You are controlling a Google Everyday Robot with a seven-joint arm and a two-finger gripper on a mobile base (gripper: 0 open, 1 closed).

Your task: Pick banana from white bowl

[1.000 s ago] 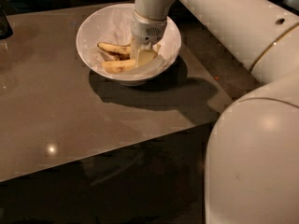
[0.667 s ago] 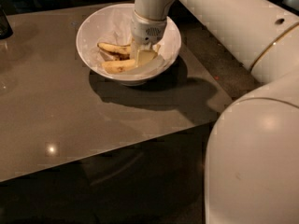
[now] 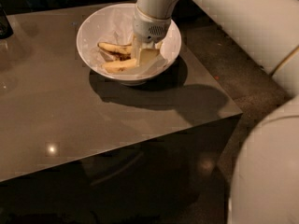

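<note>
The white bowl stands near the far right corner of the brown table. Two bananas lie in it. The pale yellow, fairly straight banana lies at the front of the bowl. The more curved banana with dark streaks lies just behind it. My gripper reaches down into the bowl from above, at the right end of the pale banana and touching or very close to it. The gripper's white wrist hides the right part of the bowl's inside.
A dark object stands at the table's far left edge. My white arm stretches across the upper right. My white body fills the lower right corner. The table's right edge drops to dark floor.
</note>
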